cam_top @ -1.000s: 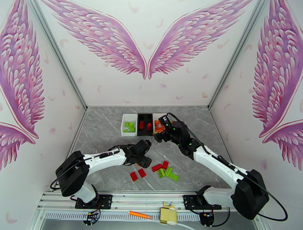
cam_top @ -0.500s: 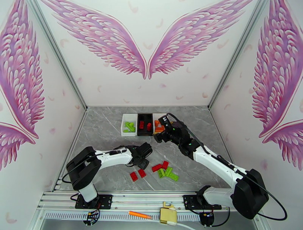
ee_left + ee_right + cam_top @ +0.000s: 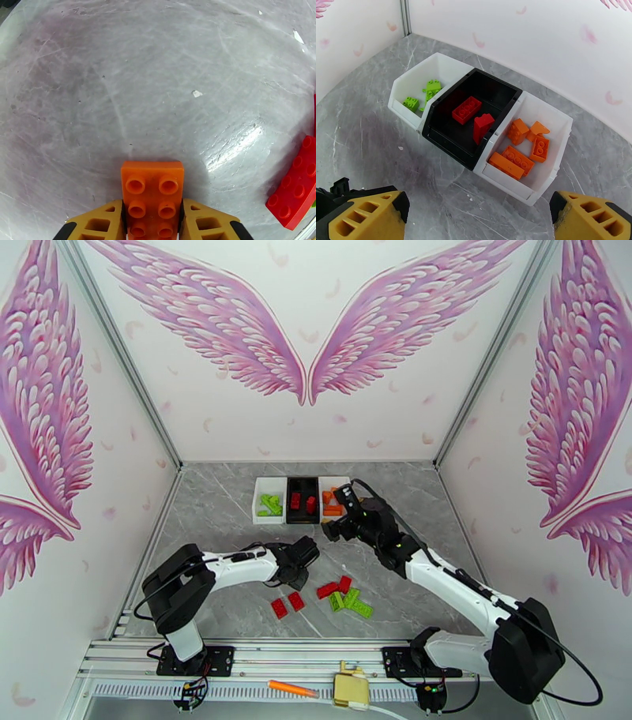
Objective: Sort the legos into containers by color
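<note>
- Your left gripper [image 3: 152, 221] is pinching an orange brick [image 3: 152, 177] across its width, studs up, one finger on each side; can't tell if it's off the table [image 3: 213, 508] yet
- Your right gripper [image 3: 478, 217] is spread wide with nothing between the fingers, hanging over bare table at 6 o'clock of the trays
- Trays sit in a touching row at 12 o'clock of the table: white tray [image 3: 452, 65] at the 9 o'clock end holds lime green bricks, black tray [image 3: 495, 85] in the middle holds two reds, second white tray [image 3: 549, 106] at the 3 o'clock end holds about five oranges
- No colour mixing seen in any tray, so what's sorted looks right
- What's left loose, near 6 o'clock of the table: four red bricks [image 3: 296, 601] and about three green bricks [image 3: 351, 599], bunched close together, some touching
- One red brick [image 3: 296, 189] lies at 4 o'clock in the left wrist view, near the held orange but apart from it
- My read: a bit past halfway; the held orange looks like the last of its colour, and it goes to the 3 o'clock tray
- Left arm: folded low, forearm running toward 3 o'clock, wrist pitched down at the table, gripper at 10 o'clock of the loose pile
- Right arm: stretched from its base toward 11 o'clock, wrist raised, camera looking down on all three trays
</note>
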Motion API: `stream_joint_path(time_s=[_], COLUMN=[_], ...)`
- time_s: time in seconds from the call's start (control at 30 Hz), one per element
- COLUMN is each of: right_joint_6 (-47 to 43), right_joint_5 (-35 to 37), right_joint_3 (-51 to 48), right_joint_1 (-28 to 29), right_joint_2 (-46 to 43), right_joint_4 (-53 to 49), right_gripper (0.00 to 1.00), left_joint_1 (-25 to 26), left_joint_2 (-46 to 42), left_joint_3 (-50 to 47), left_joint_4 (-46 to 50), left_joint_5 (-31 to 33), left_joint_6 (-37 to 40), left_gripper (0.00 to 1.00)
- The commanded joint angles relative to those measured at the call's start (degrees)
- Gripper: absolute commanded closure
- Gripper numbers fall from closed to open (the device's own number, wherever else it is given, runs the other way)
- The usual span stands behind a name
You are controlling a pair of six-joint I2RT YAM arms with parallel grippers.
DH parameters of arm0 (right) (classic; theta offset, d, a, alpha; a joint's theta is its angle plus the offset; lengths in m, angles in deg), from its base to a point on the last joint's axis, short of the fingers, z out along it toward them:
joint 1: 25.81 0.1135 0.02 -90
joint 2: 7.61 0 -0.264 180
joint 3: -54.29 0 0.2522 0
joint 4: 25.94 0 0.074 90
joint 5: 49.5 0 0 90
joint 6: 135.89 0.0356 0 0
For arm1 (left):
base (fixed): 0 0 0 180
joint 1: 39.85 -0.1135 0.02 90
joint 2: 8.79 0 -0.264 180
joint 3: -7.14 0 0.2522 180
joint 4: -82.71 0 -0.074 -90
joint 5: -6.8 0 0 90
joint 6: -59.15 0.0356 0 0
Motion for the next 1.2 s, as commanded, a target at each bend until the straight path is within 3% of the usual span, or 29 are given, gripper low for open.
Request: stream_joint_path(time_s=[0.0, 0.2, 0.37, 0.67, 1.17], right_joint_6=[2.7, 4.5, 5.1, 4.5, 2.8], right_joint_5=[-0.3, 0.4, -0.3, -0.7, 0.1], right_joint_3=[-1.0, -3.0, -3.8, -4.8, -4.8], right_joint_1=[-0.5, -1.3, -1.9, -2.1, -2.4], right_joint_2=[-2.5, -6.3, -8.2, -12.3, -15.8], right_joint_4=[1.3, 2.4, 2.8, 1.9, -3.8], right_gripper=[0.0, 0.01, 0.01, 0.01, 0.01], left_joint_1=[0.2, 0.2, -1.0, -4.6, -10.3], left_joint_2=[-3.1, -10.9, -11.8, -0.2, 18.7], left_joint_3=[-0.7, -4.7, -3.8, 7.7, 29.5], left_joint_4=[-3.0, -15.7, -27.6, -36.7, -37.3], left_joint_5=[3.0, 4.6, 7.5, 3.4, -0.8], left_joint_6=[-1.2, -1.5, 2.3, 3.9, 5.7], left_gripper=[0.71, 0.71, 0.72, 0.72, 0.72])
